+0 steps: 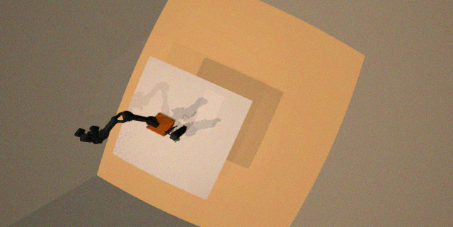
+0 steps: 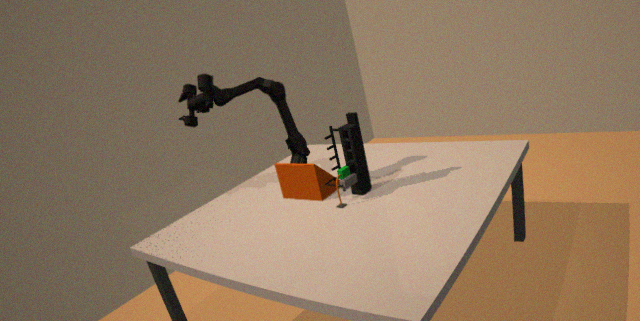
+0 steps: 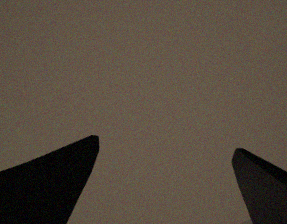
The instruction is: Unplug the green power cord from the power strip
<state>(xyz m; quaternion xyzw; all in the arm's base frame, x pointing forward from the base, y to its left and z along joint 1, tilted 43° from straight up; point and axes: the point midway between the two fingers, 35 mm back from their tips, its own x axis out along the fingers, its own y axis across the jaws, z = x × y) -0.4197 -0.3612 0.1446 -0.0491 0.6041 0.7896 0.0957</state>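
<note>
A black power strip (image 2: 357, 151) (image 1: 179, 131) stands upright on the white table (image 2: 400, 251) (image 1: 170, 174). The green plug (image 2: 343, 171) (image 1: 175, 140) sits in the strip's low end, beside a grey plug (image 2: 349, 179). A thin cord (image 2: 340, 195) hangs from there to the table top. My gripper (image 2: 187, 107) (image 1: 78, 134) (image 3: 166, 149) is open and empty. It hangs high, out past the table's edge, far from the plug, the cord and the strip. In the wrist view only bare wall shows between the two wide-apart fingers.
An orange box (image 2: 300, 181) (image 1: 161, 124) stands at the arm's base, right beside the strip. Several thin black prongs (image 2: 330, 148) stick out from the strip's side. The table stands on an orange floor and casts a shadow on it.
</note>
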